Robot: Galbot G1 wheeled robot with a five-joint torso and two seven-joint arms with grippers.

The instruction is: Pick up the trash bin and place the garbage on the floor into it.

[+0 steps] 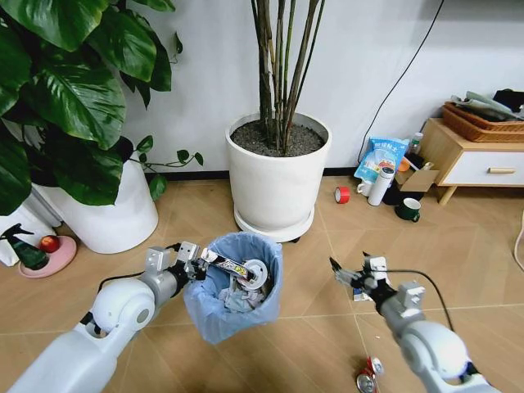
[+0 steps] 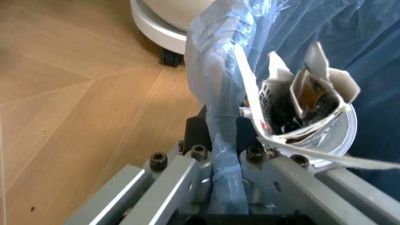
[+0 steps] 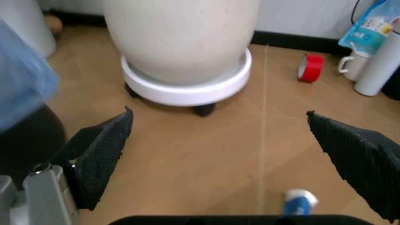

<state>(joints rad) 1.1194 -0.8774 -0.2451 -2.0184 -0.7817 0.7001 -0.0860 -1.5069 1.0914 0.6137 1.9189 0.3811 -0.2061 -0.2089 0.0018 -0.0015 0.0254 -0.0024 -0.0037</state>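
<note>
Left gripper [image 1: 199,264] is shut at the near-left rim of the trash bin [image 1: 233,286], which stands upright; the left wrist view shows its metal fingers [image 2: 187,173] pinching the blue bag liner [image 2: 216,93]. Inside the bin sit crumpled wrappers [image 1: 237,299], a white round lid [image 1: 255,273] and a torn printed packet [image 2: 300,108].

Right gripper [image 1: 350,278] hangs at 3 o'clock from the bin, well apart from it, black pads [image 3: 100,150] spread wide with nothing between them. A small blue-and-white piece of garbage [image 3: 299,202] lies on the floor [image 1: 311,327] just below the gripper, not touched. A small red-silver can [image 1: 368,377] lies on the floor at about 5 o'clock from the bin, near the right forearm.

White planter [image 1: 278,176] stands at 12 o'clock behind the bin, red tape roll [image 1: 342,194] and white bottle [image 1: 380,186] off at 2 o'clock.
</note>
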